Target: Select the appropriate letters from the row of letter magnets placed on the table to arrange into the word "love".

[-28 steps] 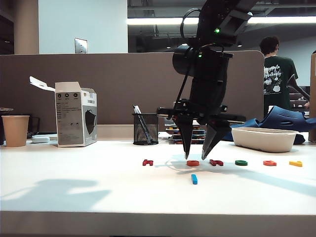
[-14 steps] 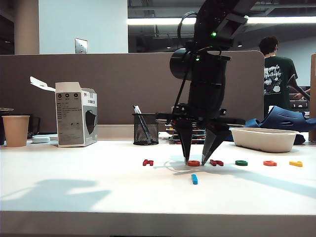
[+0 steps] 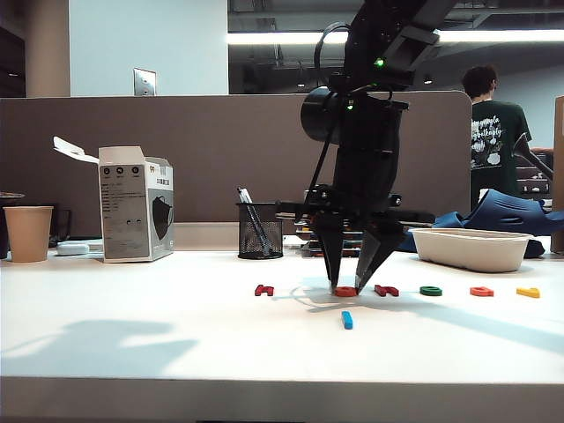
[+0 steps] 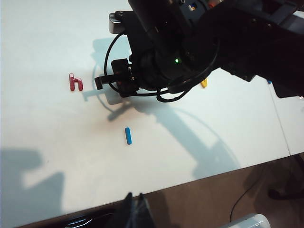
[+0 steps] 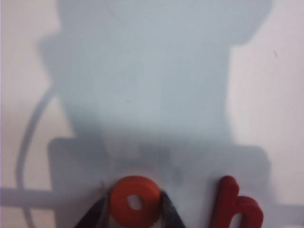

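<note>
The row of letter magnets lies across the table (image 3: 176,344): a dark red h (image 3: 263,289), an orange ring (image 3: 345,291), another dark red letter (image 3: 386,290), a green one (image 3: 431,290), an orange-red one (image 3: 481,291) and a yellow one (image 3: 528,292). A blue bar (image 3: 346,319) lies alone, nearer the front edge. My right gripper (image 3: 346,287) points straight down with its tips on the table. Its fingers (image 5: 164,209) press both sides of the orange ring (image 5: 135,204). My left gripper (image 4: 134,197) hangs shut beyond the table's front edge, far from the blue bar (image 4: 128,135).
At the back stand a paper cup (image 3: 26,233), an open white box (image 3: 134,214), a mesh pen holder (image 3: 260,229) and a white tray (image 3: 471,248). A grey partition runs behind them, with a person (image 3: 493,132) beyond it.
My right gripper has sunk the last bit onto the table and its fingers have closed in a little onto the orange ring. The letters have not shifted.
</note>
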